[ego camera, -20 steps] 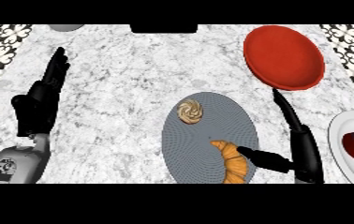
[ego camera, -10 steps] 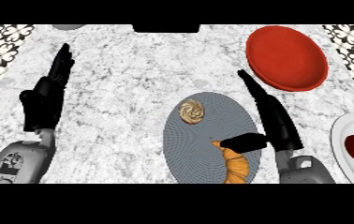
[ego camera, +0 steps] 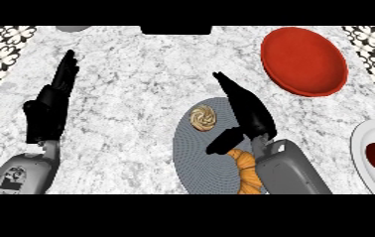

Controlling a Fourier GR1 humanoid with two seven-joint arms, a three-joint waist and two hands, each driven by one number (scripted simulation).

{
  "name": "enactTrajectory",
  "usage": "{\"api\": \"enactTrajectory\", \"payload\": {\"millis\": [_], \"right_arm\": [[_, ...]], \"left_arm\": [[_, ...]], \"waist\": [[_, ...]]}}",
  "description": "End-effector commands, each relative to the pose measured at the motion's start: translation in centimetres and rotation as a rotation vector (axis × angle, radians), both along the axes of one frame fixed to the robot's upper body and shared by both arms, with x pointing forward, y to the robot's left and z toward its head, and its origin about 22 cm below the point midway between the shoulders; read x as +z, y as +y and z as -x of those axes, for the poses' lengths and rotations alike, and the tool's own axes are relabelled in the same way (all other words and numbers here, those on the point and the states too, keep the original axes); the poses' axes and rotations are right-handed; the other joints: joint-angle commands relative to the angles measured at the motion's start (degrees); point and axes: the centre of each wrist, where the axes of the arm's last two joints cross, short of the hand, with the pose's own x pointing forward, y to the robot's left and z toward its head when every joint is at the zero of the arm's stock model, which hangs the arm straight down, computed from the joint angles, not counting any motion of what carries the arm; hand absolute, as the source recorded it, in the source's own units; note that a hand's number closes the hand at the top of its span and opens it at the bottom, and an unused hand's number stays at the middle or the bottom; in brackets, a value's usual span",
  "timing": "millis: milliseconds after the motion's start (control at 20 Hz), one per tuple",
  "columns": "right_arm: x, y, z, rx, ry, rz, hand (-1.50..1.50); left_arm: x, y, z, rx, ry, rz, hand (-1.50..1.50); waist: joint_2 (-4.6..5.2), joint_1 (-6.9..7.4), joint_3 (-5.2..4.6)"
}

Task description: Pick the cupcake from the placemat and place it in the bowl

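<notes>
Cupcake (ego camera: 204,117), swirled frosting, sits on the round grey woven placemat (ego camera: 192,154); right hand (ego camera: 249,113) open, empty.

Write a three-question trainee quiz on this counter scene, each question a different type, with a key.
1. True or false: the right hand is already curled round the cupcake.
2. Multiple choice: what lies on the grey placemat besides the cupcake? A) a spoon B) a croissant C) a mug
3. Fill in: the red bowl sits toward the view's upper ____ corner.

Key
1. False: the hand is open, its fingers straight just right of the cupcake and its thumb below it.
2. B
3. right

The left hand rests open at the view's left, fingers up.
</notes>
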Motion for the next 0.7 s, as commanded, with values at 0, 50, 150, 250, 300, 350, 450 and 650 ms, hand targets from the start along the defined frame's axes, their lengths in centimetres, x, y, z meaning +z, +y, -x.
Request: {"api": "enactTrajectory", "payload": {"millis": [0, 50, 150, 250, 300, 350, 450, 650], "right_arm": [[-2.0, -0.6, 0.0, 0.018, 0.097, 0.055, -1.50], [-0.6, 3.2, -0.1, 0.027, 0.120, 0.074, -1.50], [-1.2, 3.0, -0.6, 0.003, 0.154, 0.141, -1.50], [-1.8, 2.1, -2.0, -0.028, 0.179, 0.141, -1.50], [-1.8, 4.9, -1.2, -0.022, 0.193, 0.145, -1.50], [-2.0, 4.7, -1.1, -0.011, 0.185, 0.161, -1.50], [-4.0, 3.6, -2.5, -0.022, 0.192, 0.152, -1.50], [-5.4, 3.4, -2.4, -0.028, 0.189, 0.137, -1.50]], "left_arm": [[-1.5, -0.7, 1.4, -0.001, -0.001, 0.013, 0.00], [0.7, 1.8, -0.5, 0.005, 0.009, 0.001, 0.00], [0.3, 0.4, -1.0, -0.003, -0.006, -0.002, 0.00], [0.0, -0.6, 0.7, -0.004, -0.007, -0.019, 0.00], [-0.2, -0.5, 0.3, -0.006, 0.004, -0.016, 0.00], [0.9, 1.6, -0.6, 0.009, -0.009, 0.009, 0.00], [0.4, 1.0, 1.5, -0.006, 0.014, 0.002, 0.00], [1.0, -0.1, -0.5, -0.009, -0.003, -0.001, 0.00]], "waist": [[-0.04, -0.33, 0.03], [-0.01, -0.29, 0.01], [0.01, -0.50, 0.01], [-0.03, -0.21, 0.03], [-0.01, -0.11, 0.03], [-0.01, -0.28, 0.02], [-0.01, -0.01, 0.04], [0.00, -0.31, 0.04]]}}
